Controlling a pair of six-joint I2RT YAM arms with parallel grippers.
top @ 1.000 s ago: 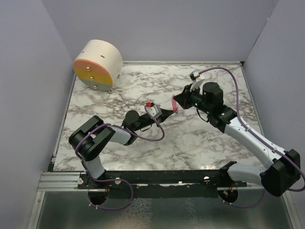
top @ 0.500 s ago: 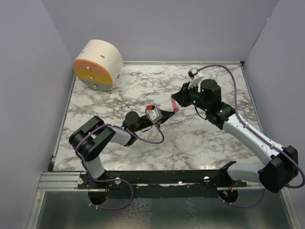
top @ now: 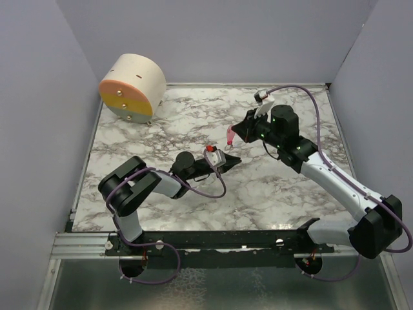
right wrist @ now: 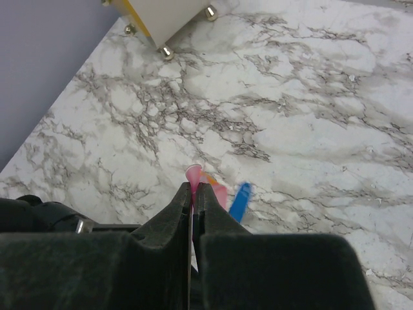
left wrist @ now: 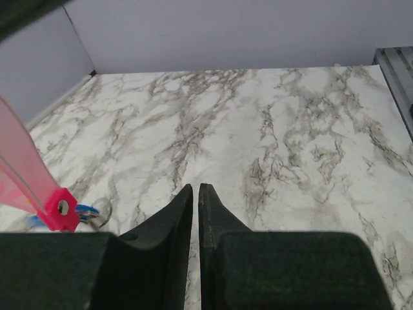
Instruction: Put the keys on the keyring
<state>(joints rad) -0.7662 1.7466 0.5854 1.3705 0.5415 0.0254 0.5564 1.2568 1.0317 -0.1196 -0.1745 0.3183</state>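
My right gripper [right wrist: 194, 188] is shut on the slim pink key [right wrist: 193, 173], whose end sticks out past the fingertips. In the top view the key [top: 230, 134] hangs from that gripper [top: 239, 134] above the middle of the marble table. The keyring's blue tag [right wrist: 240, 200] dangles blurred right beside the key. In the left wrist view the key's pink-red head [left wrist: 61, 210] shows at the left edge, with the thin metal ring [left wrist: 102, 213] against it. My left gripper [left wrist: 195, 187] is held above the table just in front [top: 236, 159], jaws a crack apart and empty.
A round cream drum with an orange and yellow face [top: 132, 87] stands on small feet at the back left. Grey walls close in the table on three sides. A metal rail [top: 193, 242] runs along the near edge between the arm bases.
The right gripper has carried the key up and slightly left, away from the left gripper. The left gripper's jaws have parted a crack and drawn back a little toward the near side.
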